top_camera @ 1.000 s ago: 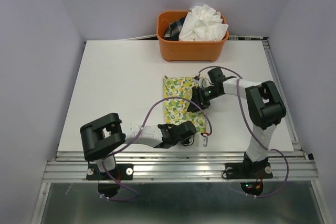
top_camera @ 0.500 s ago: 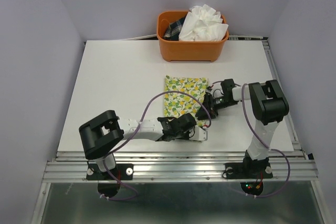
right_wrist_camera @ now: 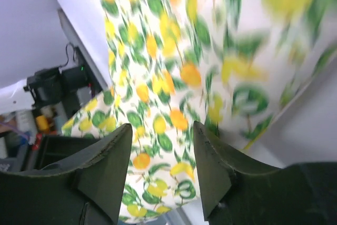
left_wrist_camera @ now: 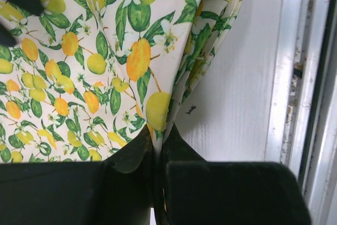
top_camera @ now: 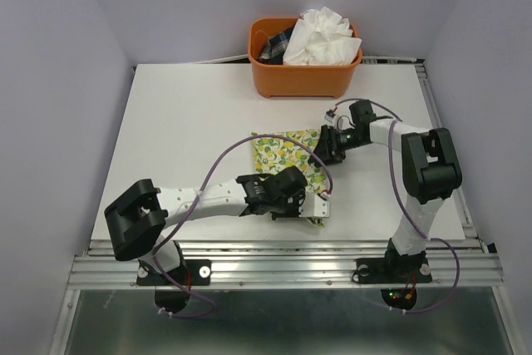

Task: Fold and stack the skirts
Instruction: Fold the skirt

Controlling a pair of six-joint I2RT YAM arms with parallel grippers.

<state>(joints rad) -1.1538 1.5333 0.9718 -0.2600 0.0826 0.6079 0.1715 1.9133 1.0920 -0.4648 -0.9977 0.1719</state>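
**Three skirts: lemon-print skirt (top_camera: 278, 149) on the table (top_camera: 183, 122), plain white and dark plaid skirts in the orange basket (top_camera: 295, 81)**

White and bare across its left side, the table carries the orange basket at the middle of its far edge, with the plain white skirt heaped inside. The lemon-print skirt lies in the near half, a little right of centre, its near end close to the near edge. The left gripper (left_wrist_camera: 158, 140) is clamped on a fold at that near end. The right gripper (right_wrist_camera: 162, 127) sits at the skirt's far right corner, jaws apart, with blurred print showing between them.
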